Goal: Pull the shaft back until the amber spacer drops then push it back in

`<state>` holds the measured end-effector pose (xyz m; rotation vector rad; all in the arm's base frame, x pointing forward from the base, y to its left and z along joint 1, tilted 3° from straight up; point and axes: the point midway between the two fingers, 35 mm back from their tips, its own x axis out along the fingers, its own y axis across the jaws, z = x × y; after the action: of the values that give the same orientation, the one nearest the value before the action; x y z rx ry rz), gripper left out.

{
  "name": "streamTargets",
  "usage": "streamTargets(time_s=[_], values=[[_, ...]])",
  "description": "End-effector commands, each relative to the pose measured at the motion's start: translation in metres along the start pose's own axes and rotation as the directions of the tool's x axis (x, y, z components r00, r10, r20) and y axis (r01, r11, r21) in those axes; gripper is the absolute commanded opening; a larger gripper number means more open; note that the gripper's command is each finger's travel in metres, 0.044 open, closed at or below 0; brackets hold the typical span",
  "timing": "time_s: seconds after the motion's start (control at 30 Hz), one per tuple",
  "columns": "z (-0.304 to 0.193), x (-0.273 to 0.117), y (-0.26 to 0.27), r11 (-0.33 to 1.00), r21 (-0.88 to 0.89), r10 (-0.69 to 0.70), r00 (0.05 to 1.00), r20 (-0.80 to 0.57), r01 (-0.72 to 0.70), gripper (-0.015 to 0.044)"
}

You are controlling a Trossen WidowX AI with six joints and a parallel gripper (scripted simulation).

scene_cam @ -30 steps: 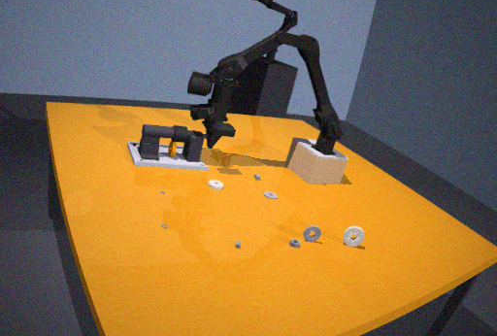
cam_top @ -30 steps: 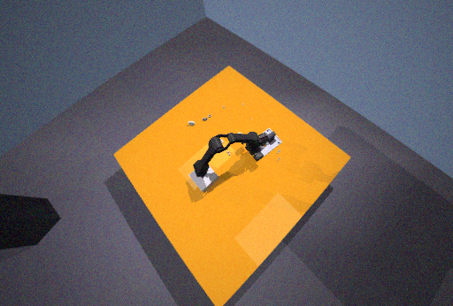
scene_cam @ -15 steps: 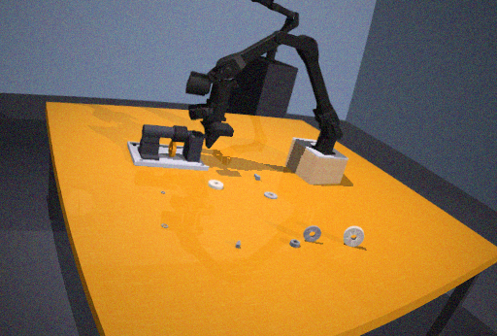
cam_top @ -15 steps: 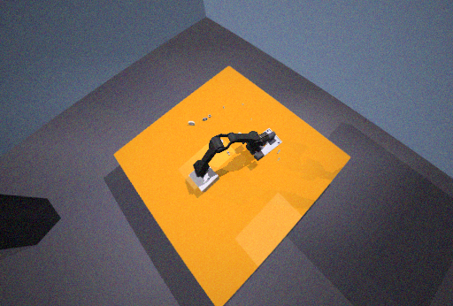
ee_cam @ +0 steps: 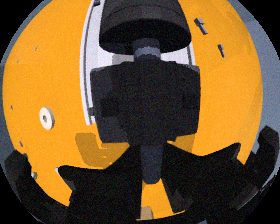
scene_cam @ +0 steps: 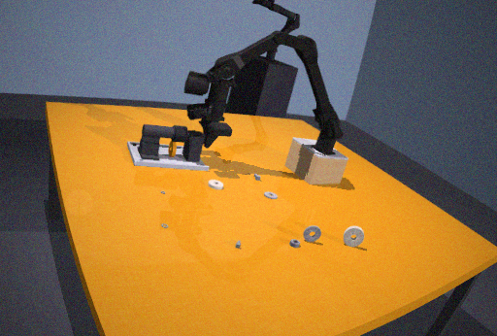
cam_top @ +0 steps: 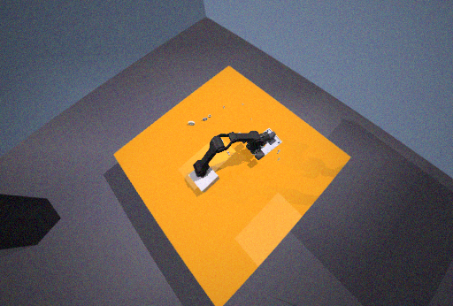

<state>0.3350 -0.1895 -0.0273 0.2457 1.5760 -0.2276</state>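
The fixture's white base (scene_cam: 170, 162) (ee_cam: 86, 80) carries a big dark housing block (scene_cam: 149, 148) at its far left end in the exterior view and a smaller dark block (scene_cam: 193, 148) (ee_cam: 146, 105) near my arm. The amber spacer (scene_cam: 172, 149) shows upright between them, below a dark cylindrical part; whether it hangs or rests on the base I cannot tell. My gripper (scene_cam: 209, 144) (ee_cam: 145, 140) is shut on the near end of the dark shaft (ee_cam: 151, 167), a short length of which sticks out of the smaller block. Other spacers on the shaft cannot be told apart.
A white ring (scene_cam: 215, 184) (ee_cam: 47, 118) and a grey ring (scene_cam: 271, 195) lie on the table near the fixture. Another grey ring (scene_cam: 313, 236) and a pale wheel (scene_cam: 355, 238) stand on edge farther off, beside small grey parts. My arm's base block (scene_cam: 322, 167) is at the right.
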Motion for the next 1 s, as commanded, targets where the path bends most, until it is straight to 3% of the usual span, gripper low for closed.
streamTargets(time_s=[0.0, 0.87, 0.97], values=[[0.0039, -0.0012, 0.0008, 1.0, 0.001, 0.004, 1.0, 0.008, -0.004, 0.0], [0.0093, -0.0013, 0.0009, 1.0, 0.001, 0.004, 1.0, 0.009, -0.004, 0.0], [0.0053, -0.0002, -0.0001, 1.0, 0.0, 0.001, 1.0, -0.005, -0.001, 0.0079]])
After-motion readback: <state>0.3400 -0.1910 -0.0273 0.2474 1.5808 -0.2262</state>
